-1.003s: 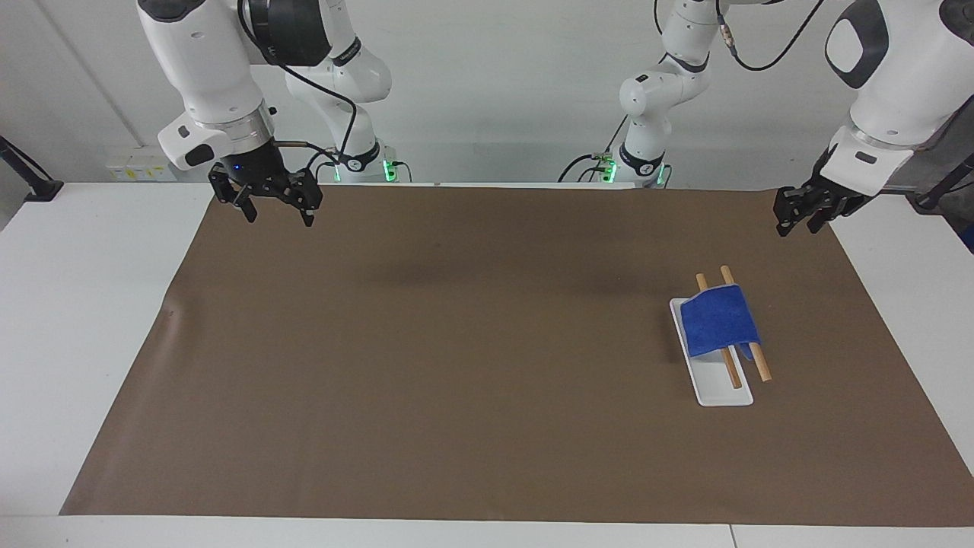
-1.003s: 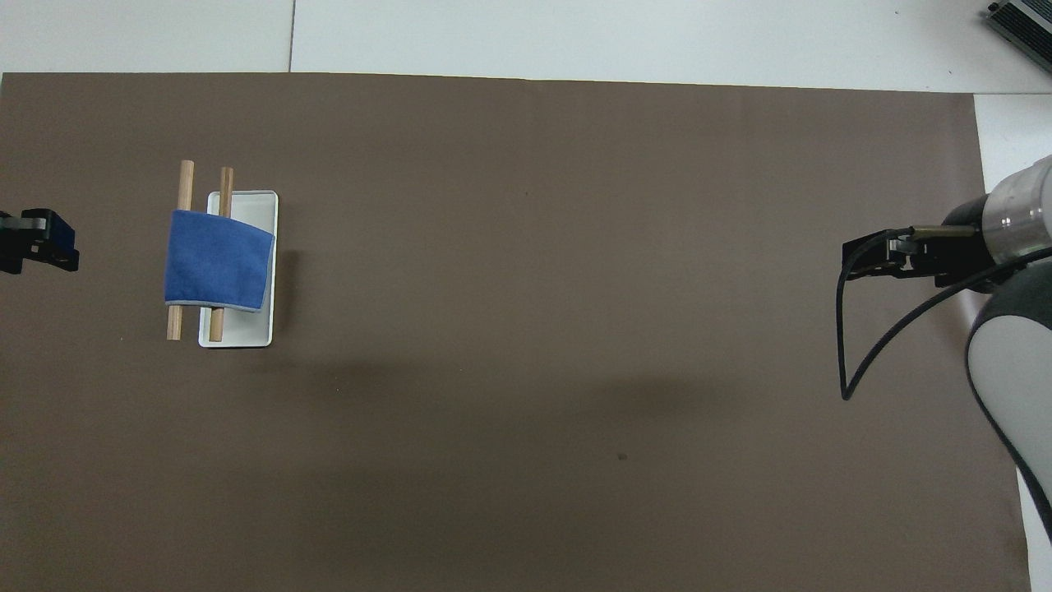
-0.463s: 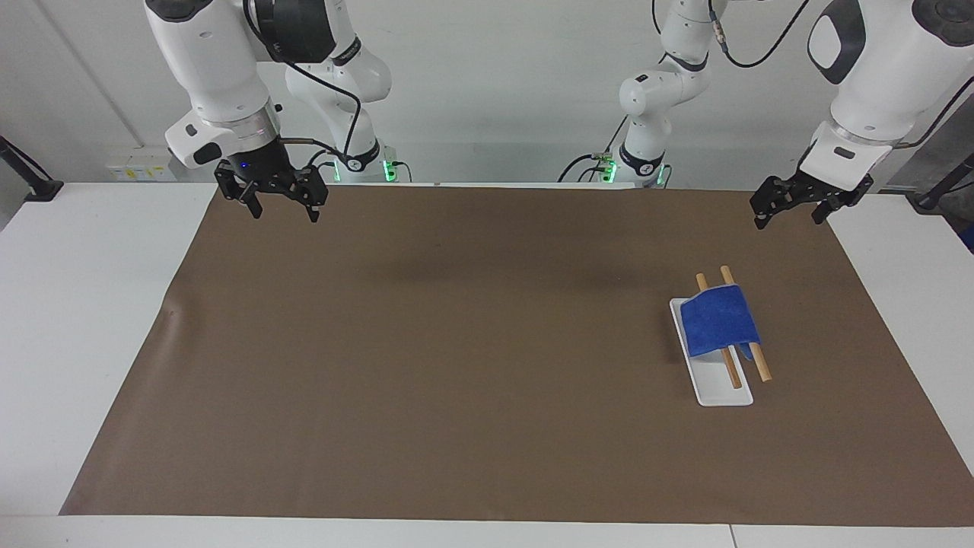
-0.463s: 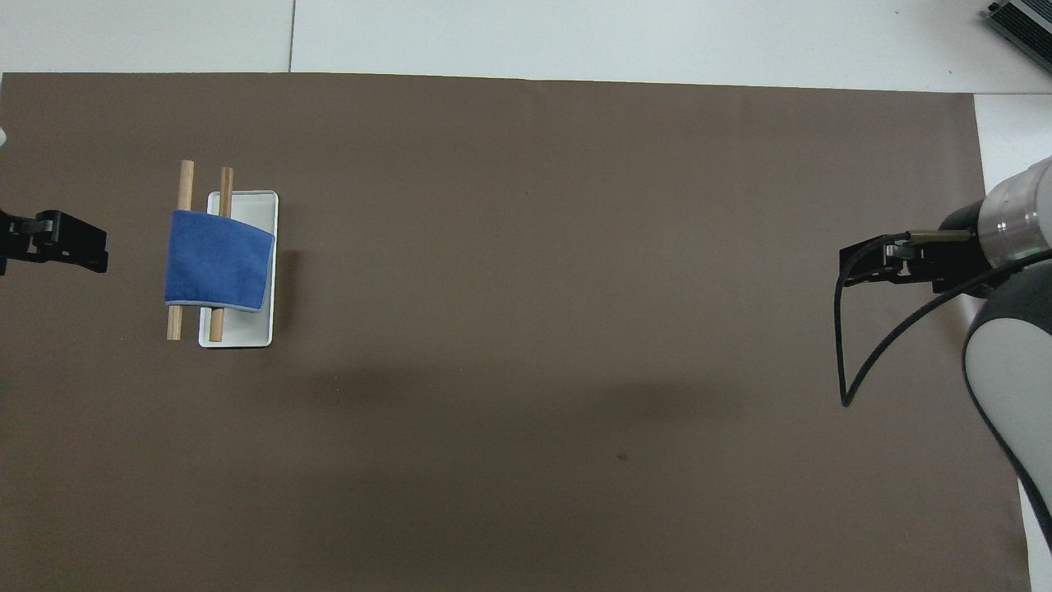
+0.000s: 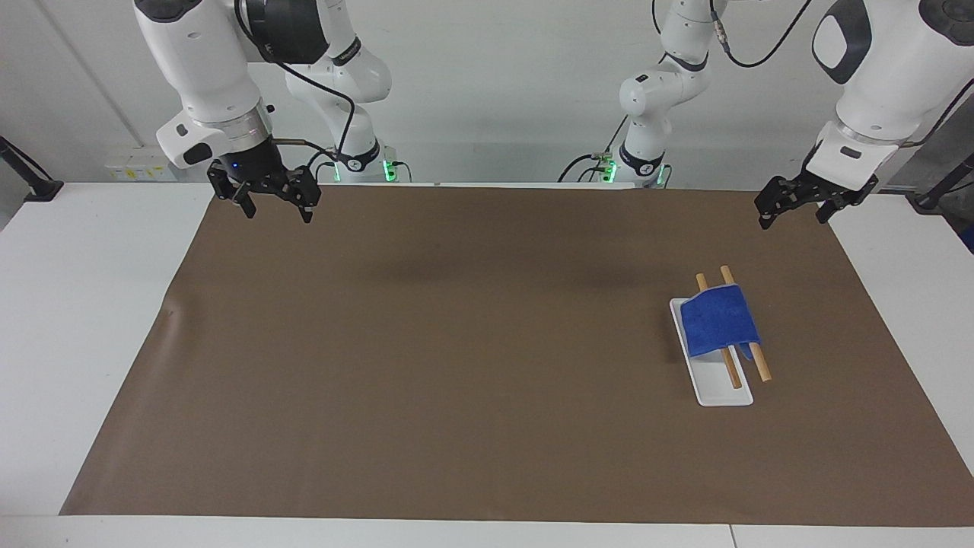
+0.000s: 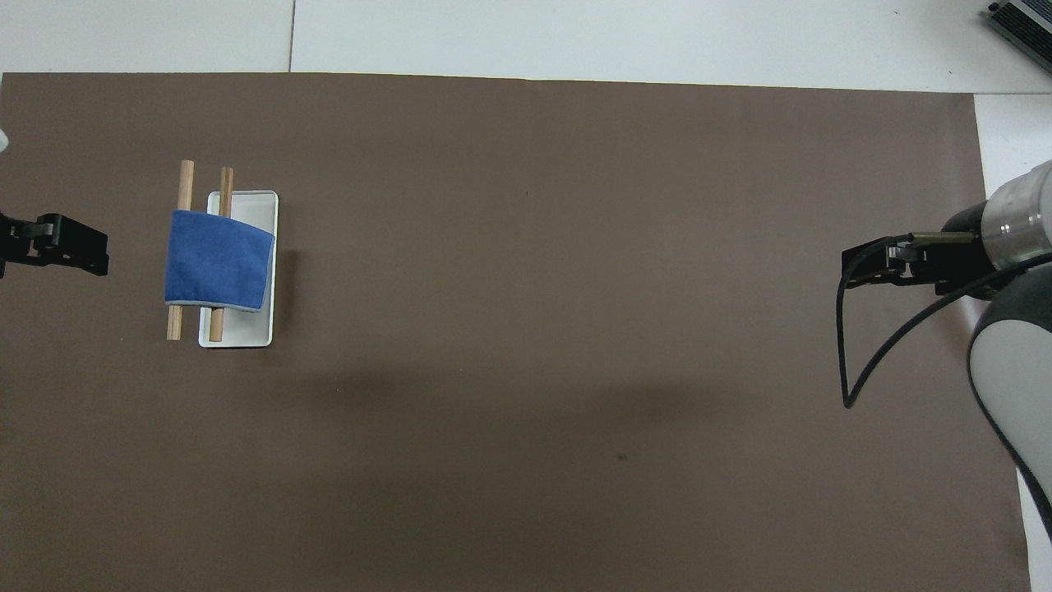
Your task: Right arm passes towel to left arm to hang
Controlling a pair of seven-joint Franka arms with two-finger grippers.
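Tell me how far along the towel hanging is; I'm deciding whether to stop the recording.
It looks done: the towel is draped over the two wooden rods on the white tray. Nothing is in hand: the left gripper and the right gripper are both open and empty, raised over the brown mat at their own ends. Nothing visible remains to do.

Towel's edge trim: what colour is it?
Pale grey, against the royal-blue towel; clearest in the overhead view.
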